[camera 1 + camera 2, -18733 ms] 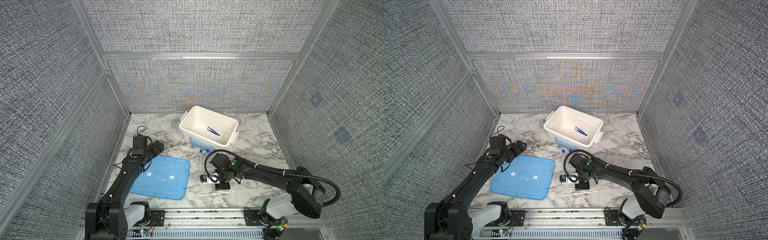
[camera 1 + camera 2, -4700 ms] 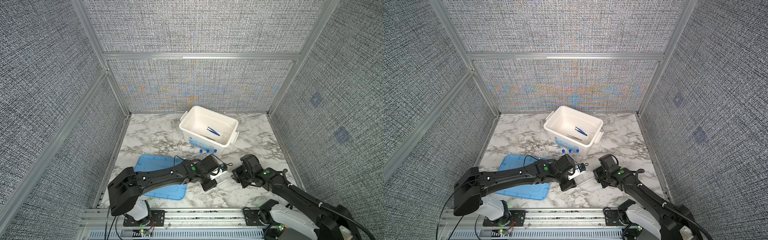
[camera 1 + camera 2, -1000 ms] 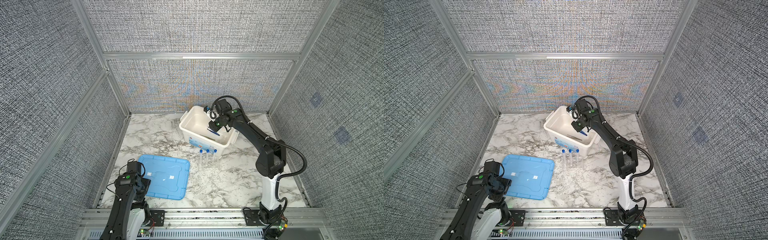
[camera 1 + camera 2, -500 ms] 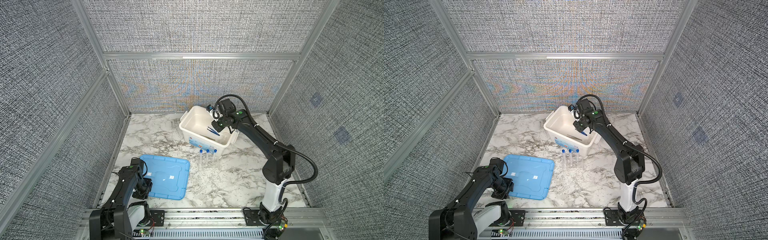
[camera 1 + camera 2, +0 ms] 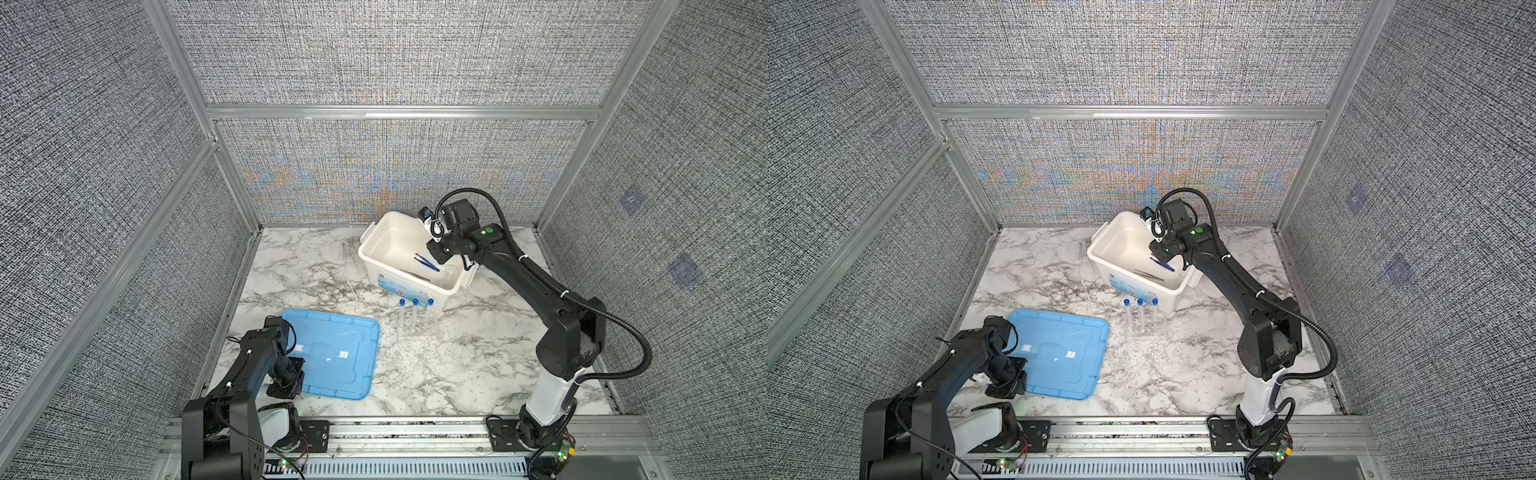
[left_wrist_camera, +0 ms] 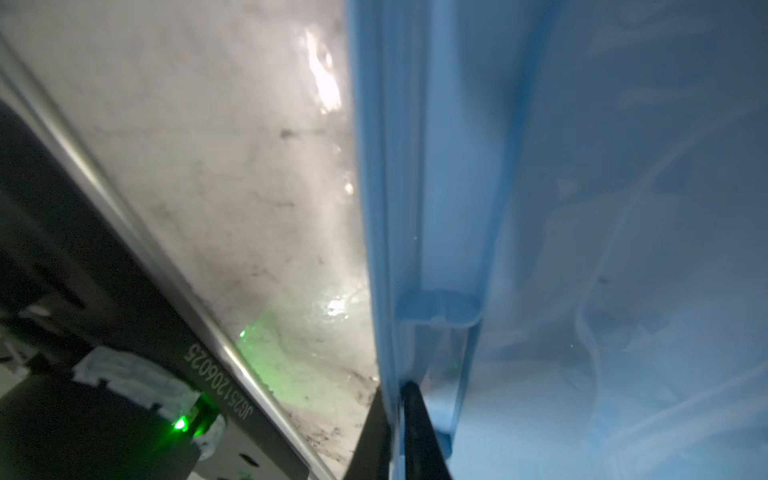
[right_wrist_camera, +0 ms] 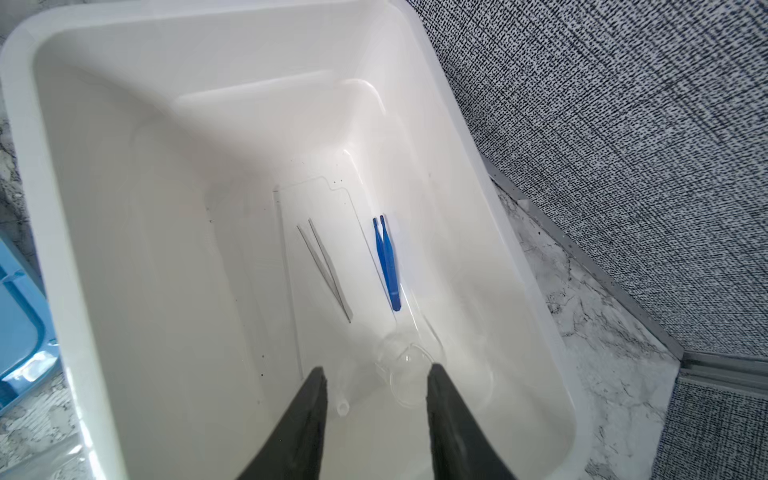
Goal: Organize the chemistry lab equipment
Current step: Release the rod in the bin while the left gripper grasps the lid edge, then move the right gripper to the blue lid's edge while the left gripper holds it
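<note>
- Right wrist view looks down into the white tub. The blue tweezers and silver tweezers lie flat on its floor, side by side but apart, with their long axes nearly parallel. The small clear glass dishes sit just past the blue pair's joined end.
- The right tool hovers over those dishes, released, its fingers spread with nothing between them.
- In a top view the clear rack stands on the desk, outside the tub and just off the tub's front wall at 6 o'clock. Its three blue-capped tubes stand upright, long axes vertical. This looks like the only gear not yet in the tub.
- From the right tool the rack lies toward 6 o'clock and lower, with the tub's front wall between them. The right arm is the nearer one. A pick would probably need a lift clear of the rim, then a descent from above, and the slim tubes could tip.
- The left tool is clenched on the rim of the light-blue lid, at the lid's 8 o'clock corner. The lid lies on the desk at the rack's 9 o'clock, apart from it.
</note>
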Robot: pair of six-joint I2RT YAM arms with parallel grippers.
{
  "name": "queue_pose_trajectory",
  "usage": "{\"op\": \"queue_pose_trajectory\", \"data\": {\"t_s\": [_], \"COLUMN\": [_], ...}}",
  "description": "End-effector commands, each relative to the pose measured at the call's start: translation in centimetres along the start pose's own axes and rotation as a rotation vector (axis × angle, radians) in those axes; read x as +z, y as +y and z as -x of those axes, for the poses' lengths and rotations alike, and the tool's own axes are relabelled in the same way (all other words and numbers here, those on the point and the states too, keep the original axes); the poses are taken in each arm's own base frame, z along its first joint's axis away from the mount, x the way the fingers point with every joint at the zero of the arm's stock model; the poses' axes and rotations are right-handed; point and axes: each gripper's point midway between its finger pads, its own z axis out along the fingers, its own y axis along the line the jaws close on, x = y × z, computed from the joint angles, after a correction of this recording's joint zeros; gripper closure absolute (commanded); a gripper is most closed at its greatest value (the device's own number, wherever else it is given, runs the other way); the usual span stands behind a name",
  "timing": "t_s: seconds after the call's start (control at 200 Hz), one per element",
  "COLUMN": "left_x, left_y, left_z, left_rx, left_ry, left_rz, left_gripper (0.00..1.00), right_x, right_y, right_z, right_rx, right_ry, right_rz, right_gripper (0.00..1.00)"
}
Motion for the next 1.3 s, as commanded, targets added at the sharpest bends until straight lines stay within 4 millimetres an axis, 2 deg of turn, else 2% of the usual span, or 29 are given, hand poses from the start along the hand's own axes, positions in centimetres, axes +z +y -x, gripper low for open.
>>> {"op": "queue_pose_trajectory", "data": {"t_s": [0.0,0.145,0.205,0.315,0.42,0.495,0.525,0.615,0.665,0.76,0.835,0.92,1.04,1.165,1.295], "left_x": [-0.8,-3.0,-4.2,-6.5,-8.9,-10.0,-10.1,-10.3,-10.2,-10.2,-10.3,-10.5,-10.6,-10.3,-9.6], "left_y": [-0.9,-1.2,-1.4,-1.5,-1.6,-1.9,-2.0,-2.4,-2.6,-2.8,-2.8,-2.9,-3.4,-3.5,-3.1], "left_z": [1.0,1.6,1.9,2.5,2.9,2.8,2.6,2.1,1.8,1.4,1.2,1.0,0.5,0.1,-0.5], "left_rx": [0.005,0.020,0.020,0.014,0.000,-0.006,-0.005,-0.010,-0.015,-0.024,-0.038,-0.048,-0.051,-0.050,-0.060], "left_ry": [-0.050,-0.103,-0.130,-0.194,-0.241,-0.245,-0.235,-0.195,-0.174,-0.142,-0.127,-0.108,-0.075,-0.045,-0.001], "left_rz": [-0.017,-0.025,-0.048,-0.087,-0.125,-0.144,-0.150,-0.159,-0.157,-0.150,-0.144,-0.156,-0.177,-0.173,-0.158], "left_gripper": [1.00,1.00,1.00,1.00,1.00,1.00,1.00,1.00,1.00,1.00,1.00,1.00,1.00,1.00,1.00], "right_x": [-0.6,-1.6,-2.3,-4.5,-7.1,-9.3,-10.9,-15.2,-16.6,-17.4,-16.6,-14.9,-12.4,-9.3,-6.9], "right_y": [-0.1,-0.4,-0.9,-1.5,-0.4,3.3,4.8,11.1,15.0,21.6,26.1,31.1,37.2,40.5,41.6], "right_z": [0.9,1.5,1.8,2.7,4.1,5.4,6.3,7.6,7.1,4.9,3.2,1.2,-1.2,-2.8,-4.2], "right_rx": [0.025,0.053,0.050,0.032,0.009,-0.151,-0.221,-0.439,-0.551,-0.709,-0.770,-0.827,-0.887,-0.906,-0.940], "right_ry": [-0.039,-0.071,-0.090,-0.160,-0.286,-0.401,-0.469,-0.669,-0.747,-0.845,-0.868,-0.815,-0.771,-0.746,-0.673], "right_rz": [-0.002,-0.021,-0.080,-0.153,-0.128,-0.073,-0.070,0.050,0.168,0.360,0.456,0.553,0.586,0.525,0.468], "right_gripper": [0.59,0.57,0.57,0.56,0.56,0.54,0.52,0.43,0.41,0.39,0.34,0.30,0.26,0.25,0.25]}}
